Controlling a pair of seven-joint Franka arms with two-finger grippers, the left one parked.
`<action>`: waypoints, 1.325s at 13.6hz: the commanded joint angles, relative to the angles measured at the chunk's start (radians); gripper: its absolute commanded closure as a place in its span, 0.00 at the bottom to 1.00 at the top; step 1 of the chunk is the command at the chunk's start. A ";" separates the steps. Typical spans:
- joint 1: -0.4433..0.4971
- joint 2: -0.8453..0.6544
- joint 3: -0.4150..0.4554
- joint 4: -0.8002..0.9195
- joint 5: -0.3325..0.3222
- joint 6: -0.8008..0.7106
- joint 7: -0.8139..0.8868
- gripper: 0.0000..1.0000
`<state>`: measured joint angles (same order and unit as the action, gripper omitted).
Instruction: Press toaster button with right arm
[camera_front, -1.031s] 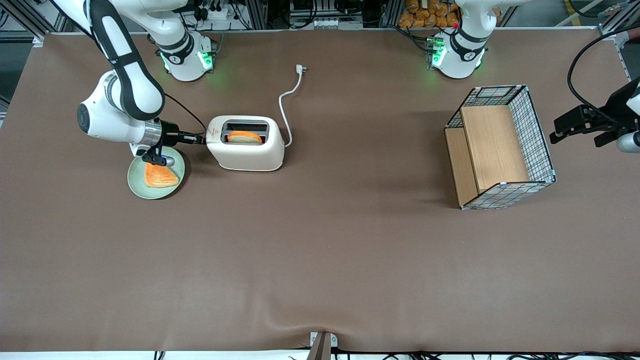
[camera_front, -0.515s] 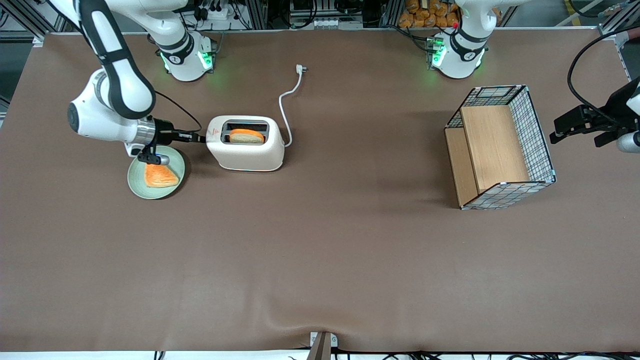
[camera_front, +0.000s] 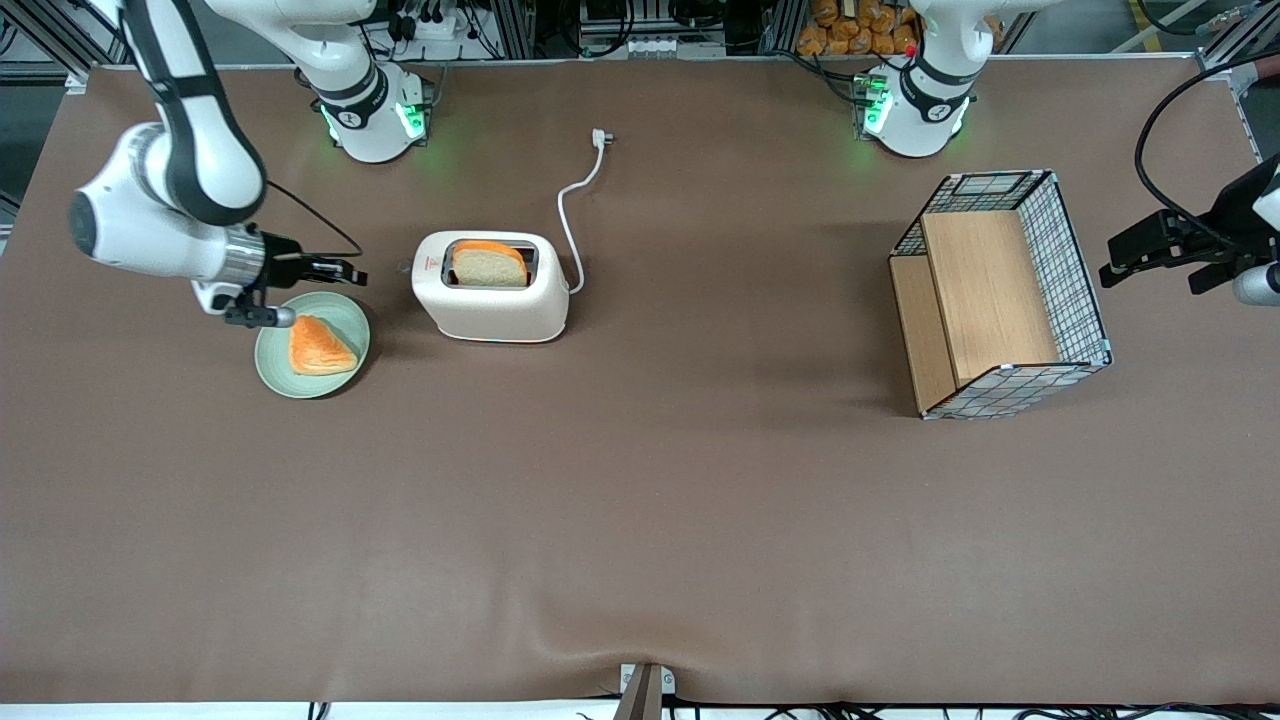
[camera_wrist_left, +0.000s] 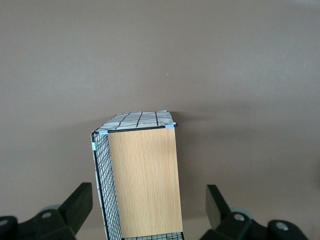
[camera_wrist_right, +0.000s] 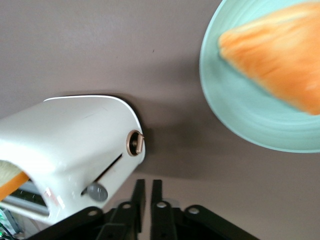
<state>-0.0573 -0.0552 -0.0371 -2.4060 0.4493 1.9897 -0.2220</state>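
Observation:
The cream-white toaster (camera_front: 490, 305) stands on the brown table with a bread slice (camera_front: 490, 265) standing high in its slot. The toaster button (camera_front: 406, 268) is a small grey knob on the narrow end face; it also shows in the right wrist view (camera_wrist_right: 96, 191), at the top end of its slit. My right gripper (camera_front: 355, 272) hangs level with that end face, a short gap away from it, above the edge of the green plate (camera_front: 270, 375). Its fingers (camera_wrist_right: 138, 192) are shut with only a thin slit between them and hold nothing. The toaster (camera_wrist_right: 75, 135) fills part of the wrist view.
The green plate (camera_wrist_right: 240, 120) holds an orange bread slice (camera_front: 320, 347). The toaster's white cord (camera_front: 570, 210) trails farther from the front camera. A wire basket with wooden panels (camera_front: 1000, 290) stands toward the parked arm's end; it also shows in the left wrist view (camera_wrist_left: 142, 175).
My gripper has pulled back from the toaster's end face toward the working arm's end of the table. The bread in the slot has risen higher.

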 joint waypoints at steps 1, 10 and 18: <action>-0.075 -0.022 0.008 0.220 -0.147 -0.216 0.044 0.00; -0.104 0.052 0.017 0.854 -0.403 -0.506 0.084 0.00; -0.030 -0.054 -0.059 0.926 -0.389 -0.604 0.144 0.00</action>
<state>-0.1222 -0.0652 -0.0502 -1.4820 0.0681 1.4288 -0.0992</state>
